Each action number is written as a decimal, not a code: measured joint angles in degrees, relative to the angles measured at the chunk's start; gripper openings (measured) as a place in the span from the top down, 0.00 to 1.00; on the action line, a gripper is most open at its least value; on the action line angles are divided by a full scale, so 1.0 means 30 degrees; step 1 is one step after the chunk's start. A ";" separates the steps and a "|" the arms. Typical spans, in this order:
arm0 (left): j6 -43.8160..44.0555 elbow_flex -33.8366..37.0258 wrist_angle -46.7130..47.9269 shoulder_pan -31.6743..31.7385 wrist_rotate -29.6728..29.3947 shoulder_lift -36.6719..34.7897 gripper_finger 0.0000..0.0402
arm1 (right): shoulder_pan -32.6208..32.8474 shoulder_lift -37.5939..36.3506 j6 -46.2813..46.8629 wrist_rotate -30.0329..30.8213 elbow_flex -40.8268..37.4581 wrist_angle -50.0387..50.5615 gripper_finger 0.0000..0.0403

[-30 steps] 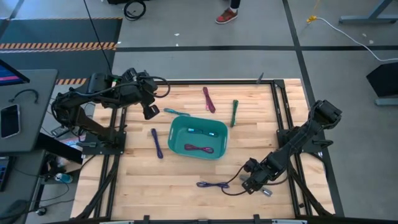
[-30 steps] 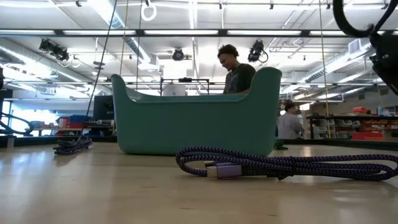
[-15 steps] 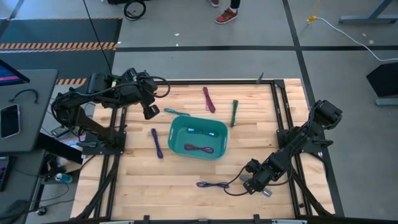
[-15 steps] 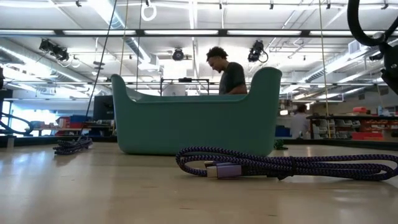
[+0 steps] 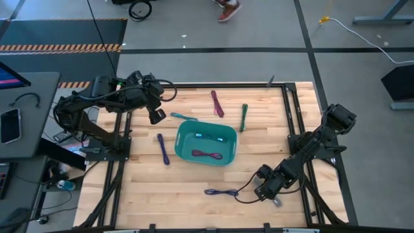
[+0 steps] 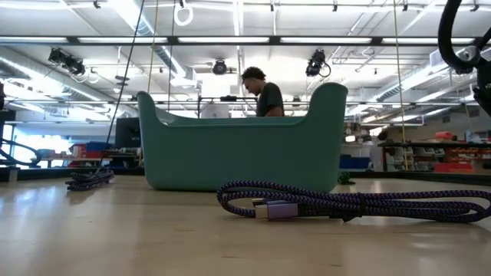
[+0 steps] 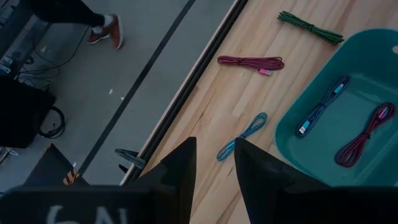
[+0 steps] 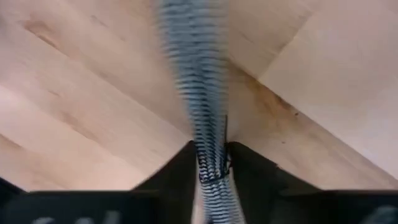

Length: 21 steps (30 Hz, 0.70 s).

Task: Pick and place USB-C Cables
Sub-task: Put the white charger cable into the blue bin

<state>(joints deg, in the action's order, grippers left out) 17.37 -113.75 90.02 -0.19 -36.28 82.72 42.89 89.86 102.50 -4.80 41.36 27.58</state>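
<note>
A teal bin stands mid-table with a blue cable and a maroon cable inside. Loose on the wood lie a maroon cable, a green cable, a teal cable and a purple cable. A purple braided cable lies near the front edge, and my right gripper is closing on a grey cable to the right of it. My left gripper hovers open over the far left of the table, above the teal cable. My right gripper has the grey braided cable between its two fingers, near the cable's tied middle. The fingers slant down toward the tabletop. The cable runs on ahead of them across the wood. The rest of the cable lies flat on the table.
A black frame rail runs along the table's right side, close behind my right arm. Bare wood lies in front of the bin. A person moves in the room behind the table.
My right gripper has shifted a little toward the table's right edge, staying low over the grey cable's middle. The purple cable has stayed where it lay. The person behind the table has walked to the left.
</note>
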 joint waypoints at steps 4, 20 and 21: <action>0.0000 0.0000 0.0000 0.0000 -0.0004 0.0000 0.71 | 0.0000 -0.0029 0.0255 0.0018 0.0022 0.0284 0.95; -0.0024 0.0000 0.0000 0.0000 0.0003 0.0000 0.71 | -0.0496 0.0102 0.0183 0.1770 0.0896 0.0409 0.95; -0.0024 0.0000 0.0000 0.0000 0.0003 0.0000 0.71 | -0.0616 0.0102 0.0036 0.2156 0.1223 0.0324 0.95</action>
<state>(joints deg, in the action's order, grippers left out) 17.29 -113.75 90.02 -0.19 -36.27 82.72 41.04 90.17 102.60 1.67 45.03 28.55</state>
